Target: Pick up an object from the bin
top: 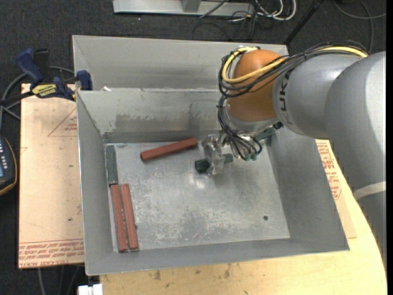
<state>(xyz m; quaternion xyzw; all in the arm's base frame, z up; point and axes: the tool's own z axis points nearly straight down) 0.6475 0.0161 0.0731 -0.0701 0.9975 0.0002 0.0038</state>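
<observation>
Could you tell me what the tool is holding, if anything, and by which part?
It cannot be told: a small dark thing lies right by the tool, but no hold shows.

My arm is plain silver-grey with dark lettering, and the cover on my wrist is glossy orange-brown. Yellow and black cables loop over it. My jaws are dull silver.

The bin is flat grey metal, its bottom scuffed with paler, cloudy speckling and one small dark dot toward 4 o'clock.

At 9 o'clock of my jaws sits a small lump, very dark with a greenish cast. At 11 o'clock on the bottom lies a brick-red bar. At 8 o'clock, two more bars are the same reddish brown, unpatterned. At 9 o'clock, a thin strip is dark grey-green.
</observation>
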